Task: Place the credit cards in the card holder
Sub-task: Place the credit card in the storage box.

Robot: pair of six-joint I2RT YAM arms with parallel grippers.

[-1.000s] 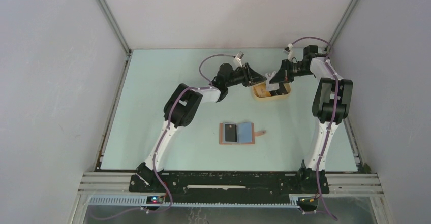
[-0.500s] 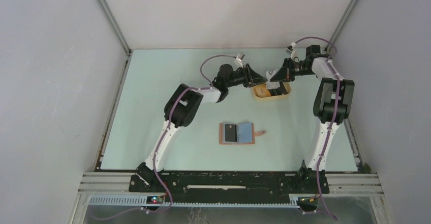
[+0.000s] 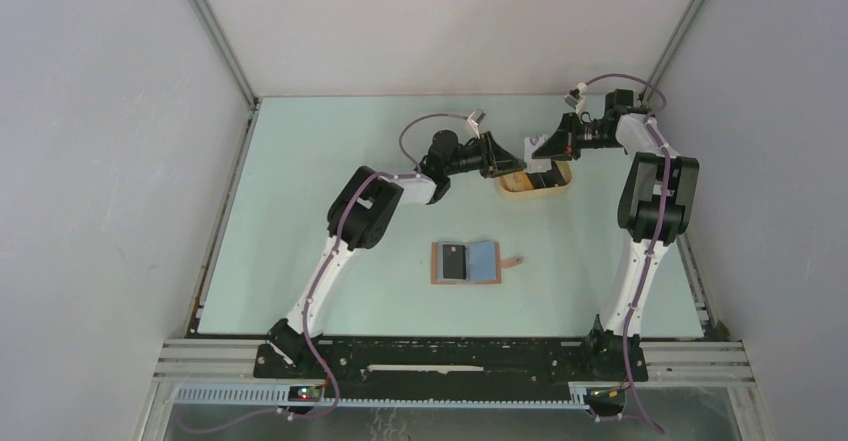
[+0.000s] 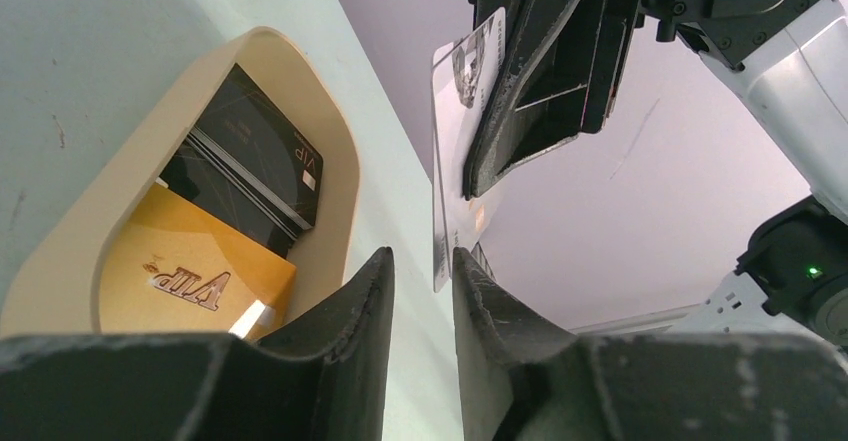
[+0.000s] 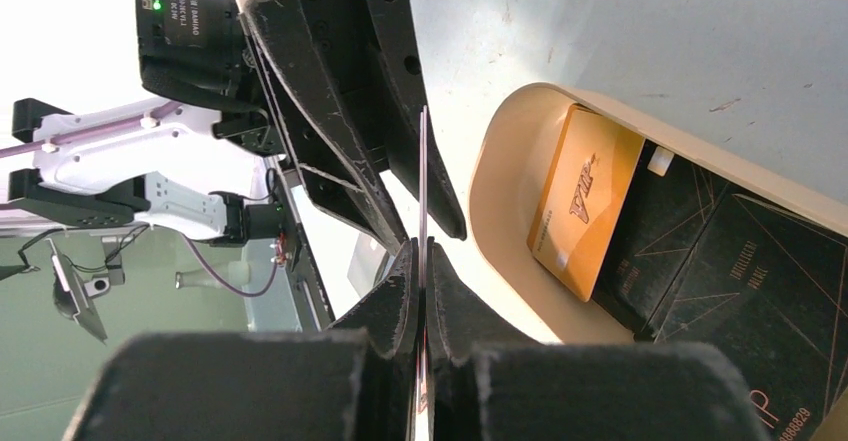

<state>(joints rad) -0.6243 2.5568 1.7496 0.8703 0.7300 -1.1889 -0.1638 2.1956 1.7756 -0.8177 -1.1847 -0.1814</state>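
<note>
Near the table's (image 3: 300, 211) far edge, the right gripper (image 5: 420, 246) was clamped on a pale card (image 4: 447, 161) stood on edge. The left gripper's (image 4: 422, 261) jaws stood slightly apart around it, by a tan tray (image 4: 60, 261). The card holder (image 3: 466, 262) lay open mid-table, and black and gold credit cards (image 4: 250, 176) lay in the tray.

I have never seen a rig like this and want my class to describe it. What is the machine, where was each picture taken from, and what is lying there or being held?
Two robot arms are bolted at the near edge of a pale green table. The wide picture looks down from above and behind them. The other two come from a camera on each wrist. On the table lie an open card holder with a dark card inside, and a tan tray holding a gold card and black cards. The right gripper pinches a pale card. The left gripper, jaws open, straddles its edge.
</note>
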